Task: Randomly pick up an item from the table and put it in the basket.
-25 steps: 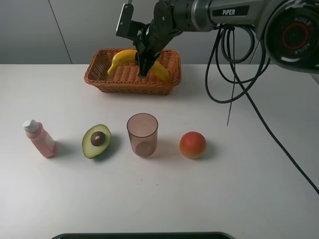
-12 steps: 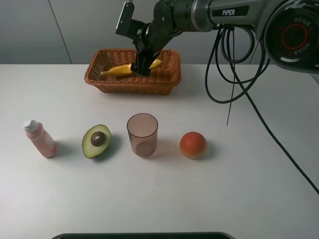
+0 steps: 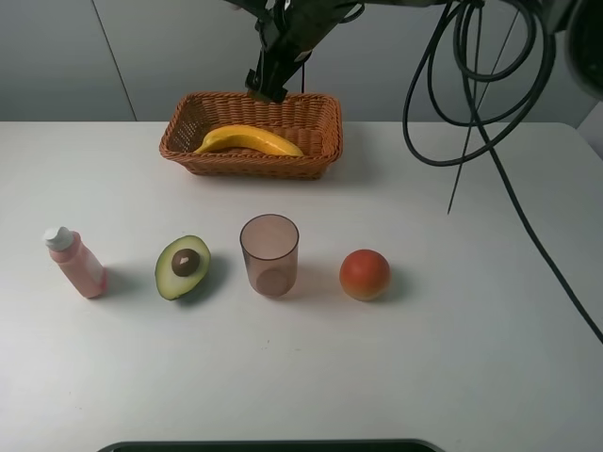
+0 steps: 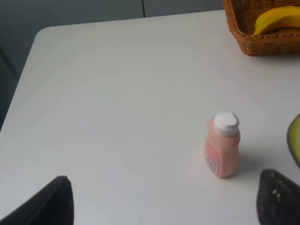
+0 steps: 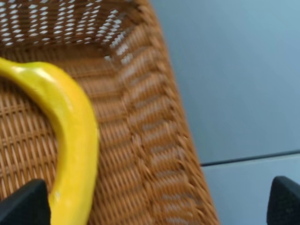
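- Firstly, exterior high view. The banana (image 3: 247, 139) lies lengthwise inside the basket (image 3: 250, 162), resting on its woven floor with nothing gripping it. The basket stands at the far middle of the white table (image 3: 471, 358).
- Right gripper (image 3: 265, 87): hangs above the basket's far rim, clear of the banana. How wide it is spread is hard to judge from this angle.
- Front row on the table, left to right, each apart from the next: pink bottle (image 3: 73, 264), upright; avocado half (image 3: 183, 266), cut face up; translucent cup (image 3: 269, 254), upright; round orange-red fruit (image 3: 365, 274).
- Next, left wrist view. Left gripper (image 4: 164, 201): its dark fingertips (image 4: 47, 201) sit far apart with nothing between them, empty over the bare table (image 4: 117, 93).
- Also in this view: the pink bottle (image 4: 222, 145) stands ahead of the gripper. Beyond it are a corner of the basket (image 4: 262, 42) and one end of the banana (image 4: 279, 18).
- Lastly, right wrist view. Right gripper (image 5: 154, 204): its two dark fingertips (image 5: 23, 204) are set wide, spread and empty.
- Banana (image 5: 75, 136): curves across the floor of the basket (image 5: 154, 140), beside a flared side wall.
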Tool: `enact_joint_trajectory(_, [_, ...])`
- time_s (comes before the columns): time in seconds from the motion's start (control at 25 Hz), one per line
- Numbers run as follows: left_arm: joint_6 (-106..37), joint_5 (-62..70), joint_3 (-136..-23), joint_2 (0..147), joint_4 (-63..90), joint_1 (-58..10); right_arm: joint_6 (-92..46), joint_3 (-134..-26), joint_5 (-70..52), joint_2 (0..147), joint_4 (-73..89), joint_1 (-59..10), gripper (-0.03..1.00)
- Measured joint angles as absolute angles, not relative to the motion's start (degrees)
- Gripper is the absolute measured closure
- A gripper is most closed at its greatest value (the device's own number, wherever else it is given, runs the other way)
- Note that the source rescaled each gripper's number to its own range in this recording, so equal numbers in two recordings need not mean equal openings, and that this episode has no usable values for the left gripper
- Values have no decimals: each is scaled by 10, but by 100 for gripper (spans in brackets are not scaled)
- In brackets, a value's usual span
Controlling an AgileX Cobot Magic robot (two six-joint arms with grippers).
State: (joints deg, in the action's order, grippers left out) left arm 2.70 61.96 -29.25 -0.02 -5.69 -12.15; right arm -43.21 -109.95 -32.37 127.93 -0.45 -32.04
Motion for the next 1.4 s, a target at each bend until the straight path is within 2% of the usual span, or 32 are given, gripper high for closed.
enact_joint_trajectory(0.24, [27,620,-292,0,-57,-122,-364,-1100,-447,1164,18,-242,-3])
enact_joint_trajectory(0.64, [26,620,-292,0,-57,-122,-323,-1103,-667,1034,72,-13,-3])
enact_joint_trajectory(0.84, [25,620,-292,0,-57,-122,-289,-1085,-694,997,118,69,-3])
enact_joint_trajectory(1.04, [25,620,-292,0,-57,-122,-284,-977,-697,912,140,114,-3])
enact_joint_trajectory(1.4, [25,620,-292,0,-57,-122,-283,-686,-600,667,234,117,-3])
